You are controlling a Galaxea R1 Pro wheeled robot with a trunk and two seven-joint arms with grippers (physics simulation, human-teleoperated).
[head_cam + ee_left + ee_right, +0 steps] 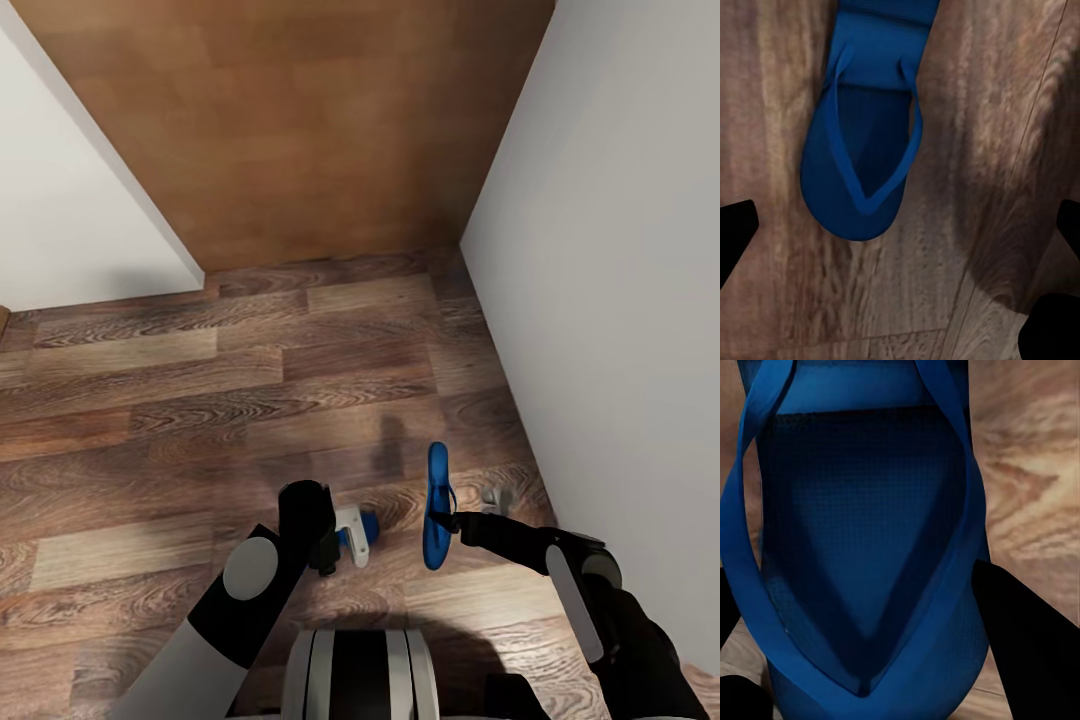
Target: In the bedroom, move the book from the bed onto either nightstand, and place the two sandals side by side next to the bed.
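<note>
One blue sandal (pixel 436 500) hangs on its edge just above the wood floor, with my right gripper (pixel 452 522) shut on it. In the right wrist view this sandal (pixel 862 532) sits close up between the dark fingers (pixel 1027 645). The other blue sandal (pixel 862 150) lies flat on the floor, strap side up. My left gripper (pixel 904 223) hovers over it, open, with its fingers wide apart past the sandal's rounded end. In the head view a bit of that sandal (pixel 369 525) peeks out beside the left gripper (pixel 345 535). The bed, book and nightstand are out of view.
A white wall (pixel 620 250) runs close along the right, just past the held sandal. Another white wall (pixel 70 200) stands at the left, and a plain brown wooden panel (pixel 300 120) closes the gap ahead. Brown plank floor (pixel 200 400) stretches to the left.
</note>
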